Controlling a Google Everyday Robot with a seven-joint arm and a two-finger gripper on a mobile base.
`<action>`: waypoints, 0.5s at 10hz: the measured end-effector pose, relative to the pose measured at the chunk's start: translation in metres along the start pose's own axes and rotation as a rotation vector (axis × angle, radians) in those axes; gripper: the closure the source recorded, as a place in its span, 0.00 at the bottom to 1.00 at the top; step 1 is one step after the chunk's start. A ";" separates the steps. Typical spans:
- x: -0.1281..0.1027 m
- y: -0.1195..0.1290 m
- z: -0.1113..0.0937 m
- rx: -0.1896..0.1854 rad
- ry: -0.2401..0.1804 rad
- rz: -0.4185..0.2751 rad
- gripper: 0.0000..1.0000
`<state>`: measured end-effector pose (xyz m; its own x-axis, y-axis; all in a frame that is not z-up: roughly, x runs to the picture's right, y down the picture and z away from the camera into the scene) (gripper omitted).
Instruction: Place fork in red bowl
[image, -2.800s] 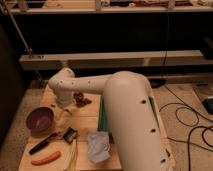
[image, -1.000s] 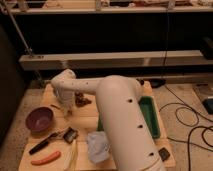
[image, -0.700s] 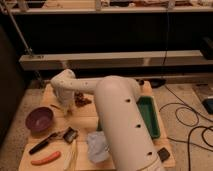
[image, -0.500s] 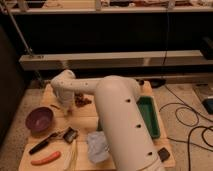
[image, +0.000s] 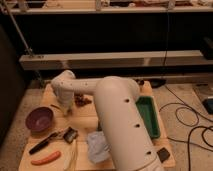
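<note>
One claw (image: 68, 109) hung low over the back-left part of the wooden surface (image: 82, 124), pointing down from the wrist of the white arm (image: 120, 125); open or closed, could not tell. Just left of it the fork (image: 55, 106) seemed to be the thin dark sliver lying flat on the wood, apparently not lifted, though too faint to be sure. Just right of the claw sat a bunch of dark red grapes (image: 83, 100), partly hidden behind the arm. Further left, near the surface's left edge, was the red bowl (image: 39, 119). Risks, as judged: fork so thin and flat that a pinch could slip off or scrape the wood; a sideways nudge could push it toward the red bowl; a release could catch the red bowl's rim. Room: short open strip from fork to grapes, with the claw in it. Black-handled utensil (image: 47, 142) and pale cloth (image: 97, 145) lay toward the front, well apart; green tray (image: 148, 116) sat beyond the arm on the right.
</note>
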<state>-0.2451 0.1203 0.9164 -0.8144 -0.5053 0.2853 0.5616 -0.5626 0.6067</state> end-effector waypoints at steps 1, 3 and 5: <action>0.000 0.001 0.000 0.002 0.000 0.000 0.54; 0.002 0.002 0.001 0.007 0.001 -0.001 0.54; 0.003 0.001 0.002 0.010 0.001 -0.001 0.58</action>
<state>-0.2470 0.1193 0.9192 -0.8149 -0.5055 0.2836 0.5591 -0.5567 0.6144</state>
